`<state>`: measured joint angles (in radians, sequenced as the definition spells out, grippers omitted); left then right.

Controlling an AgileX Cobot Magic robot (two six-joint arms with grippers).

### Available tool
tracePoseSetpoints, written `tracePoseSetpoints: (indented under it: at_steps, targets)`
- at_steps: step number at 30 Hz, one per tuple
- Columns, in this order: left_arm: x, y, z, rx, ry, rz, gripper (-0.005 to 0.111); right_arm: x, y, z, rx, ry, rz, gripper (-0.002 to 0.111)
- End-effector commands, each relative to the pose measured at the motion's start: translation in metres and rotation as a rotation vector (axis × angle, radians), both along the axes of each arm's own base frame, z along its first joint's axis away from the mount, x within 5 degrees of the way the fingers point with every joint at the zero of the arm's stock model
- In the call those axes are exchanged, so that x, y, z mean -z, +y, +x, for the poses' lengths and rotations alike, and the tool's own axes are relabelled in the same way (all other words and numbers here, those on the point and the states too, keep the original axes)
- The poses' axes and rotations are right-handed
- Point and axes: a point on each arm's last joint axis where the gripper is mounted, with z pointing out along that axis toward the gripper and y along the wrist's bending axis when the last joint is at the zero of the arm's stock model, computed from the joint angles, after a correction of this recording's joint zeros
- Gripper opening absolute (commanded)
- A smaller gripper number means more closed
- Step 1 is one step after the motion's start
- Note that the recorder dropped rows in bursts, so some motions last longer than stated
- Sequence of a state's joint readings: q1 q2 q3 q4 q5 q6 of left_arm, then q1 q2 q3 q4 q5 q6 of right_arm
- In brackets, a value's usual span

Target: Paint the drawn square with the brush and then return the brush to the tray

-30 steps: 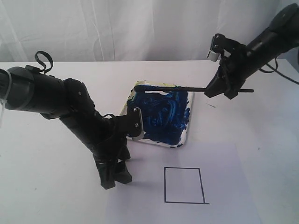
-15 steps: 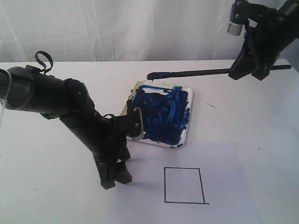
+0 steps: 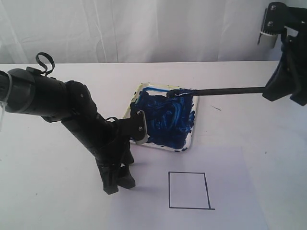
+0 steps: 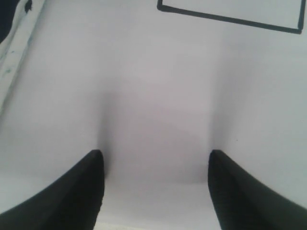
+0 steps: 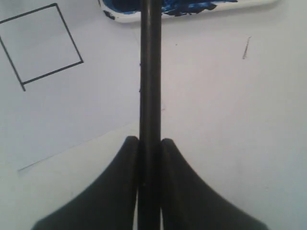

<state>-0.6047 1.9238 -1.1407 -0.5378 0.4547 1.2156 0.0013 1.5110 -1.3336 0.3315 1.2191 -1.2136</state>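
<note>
My right gripper [image 3: 283, 91] [image 5: 150, 143] is shut on the long black brush [image 3: 225, 90] [image 5: 150, 72] at the far right. The brush lies almost level, its blue-wet tip [image 3: 173, 93] over the far edge of the tray [image 3: 194, 125] [image 5: 201, 10], which is white and smeared dark blue. The drawn square [image 3: 189, 190] [image 5: 41, 43] [image 4: 230, 12] sits on white paper near the front, its inside blank. My left gripper [image 3: 117, 184] [image 4: 156, 165] stands open on the paper's left edge, pressing down, nothing between its fingers.
The white paper sheet [image 3: 230, 182] covers the front of the table [image 3: 48, 191]. A white curtain [image 3: 144, 28] hangs behind. The left arm [image 3: 72, 110] leans across the table left of the tray. A small dark mark [image 3: 217, 108] lies on the table right of the tray.
The right gripper has risen and swung out to the right with the brush, then come lower again. The brush tip now hangs over the tray's far edge. The left arm has not moved.
</note>
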Motion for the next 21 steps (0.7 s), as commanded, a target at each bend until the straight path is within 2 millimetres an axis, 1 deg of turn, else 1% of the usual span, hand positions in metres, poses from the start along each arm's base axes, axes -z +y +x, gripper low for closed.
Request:
tracePoseSetpoints:
  at_steps: [1, 7, 11, 16, 19, 21]
  targets:
    - [0.015, 0.001, -0.006, 0.021, 0.064, 0.035, 0.066, 0.009, 0.0, -0.018, 0.01, 0.041, 0.003, 0.0]
    - [0.015, 0.001, -0.007, 0.024, 0.069, 0.036, 0.066, 0.035, 0.001, -0.029, 0.005, 0.137, 0.002, 0.0]
    - [0.017, 0.001, -0.007, 0.023, 0.076, 0.04, 0.066, 0.043, 0.009, -0.029, -0.015, 0.111, -0.019, 0.0]
    - [0.018, 0.001, -0.007, 0.023, 0.078, 0.042, 0.066, 0.05, 0.024, -0.032, -0.104, 0.089, -0.056, 0.0]
    - [0.018, 0.001, -0.007, 0.025, 0.082, 0.042, 0.066, 0.054, 0.026, -0.033, -0.15, 0.083, -0.108, 0.0]
    - [0.018, 0.001, -0.007, 0.026, 0.084, 0.043, 0.066, 0.059, 0.022, -0.036, -0.172, 0.102, -0.151, 0.0]
